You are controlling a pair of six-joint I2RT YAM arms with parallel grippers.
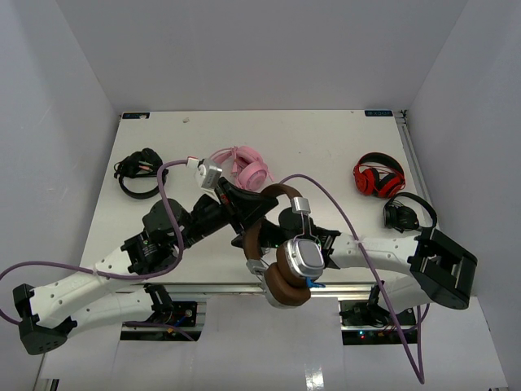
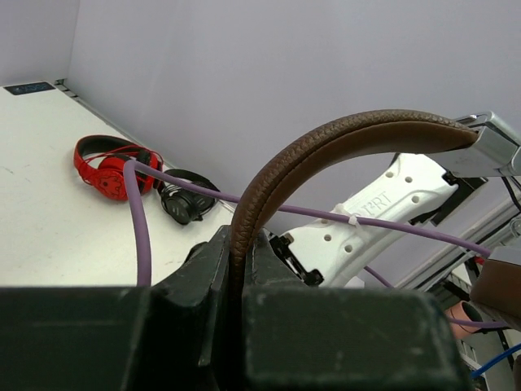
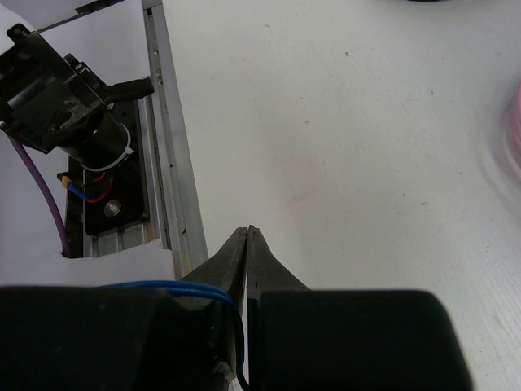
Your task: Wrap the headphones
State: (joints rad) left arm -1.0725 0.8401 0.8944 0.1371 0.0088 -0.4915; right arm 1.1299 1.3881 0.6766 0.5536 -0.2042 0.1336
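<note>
Left jaws gripping headphones (image 2: 350,132), near table (image 1: 326,142) edge

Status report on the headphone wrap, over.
Left tool clamped on headband of the headphones. Right tool shut, apparently pinching the blue cord. Purple cable runs close by the headband.

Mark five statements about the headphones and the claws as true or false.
1. The left claw grips the brown headband of the headphones. True.
2. The right claw has its jaws wide open. False: they are shut.
3. The pink headphones lie on the table. True.
4. The red-and-black headphones lie at the table's left edge. False: they lie toward its right side.
5. The headphones lie flat on the table. False: the left claw holds them raised.
</note>
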